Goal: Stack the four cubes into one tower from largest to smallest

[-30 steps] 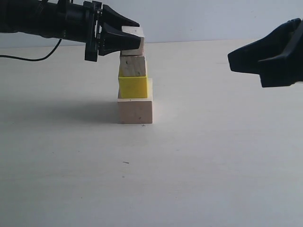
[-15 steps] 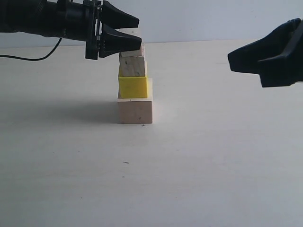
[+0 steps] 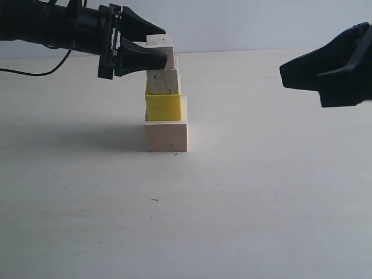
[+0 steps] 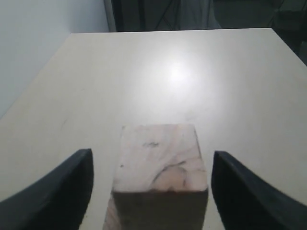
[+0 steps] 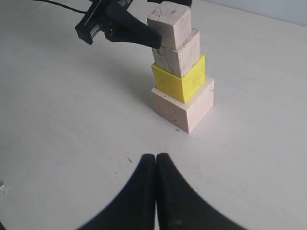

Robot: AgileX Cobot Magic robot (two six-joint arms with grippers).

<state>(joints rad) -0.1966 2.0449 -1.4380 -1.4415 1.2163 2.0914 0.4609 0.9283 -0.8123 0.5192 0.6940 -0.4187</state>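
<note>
- Releasing the tiny pale bare-wood cube (image 3: 161, 39) is judged the step in hand; it is seated topmost above the large pale wooden base cube (image 3: 166, 136), with the bright yellow cube (image 3: 164, 107) and the medium pale wooden cube (image 3: 163, 81) between.
- The left gripper (image 3: 167, 43) is spread wide, flanking the tiny cube untouched; the right gripper (image 5: 156, 158) is shut, empty, well apart from the base cube.
- A straight, level retreat is called for, lest the top be brushed.

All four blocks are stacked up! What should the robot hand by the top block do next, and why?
Probably pull the left gripper straight back, slowly. Its jaws stand open on either side of the top block, with gaps showing on both sides. The tower of four blocks looks complete, so the only job left seems to be getting away without bumping it.
</note>
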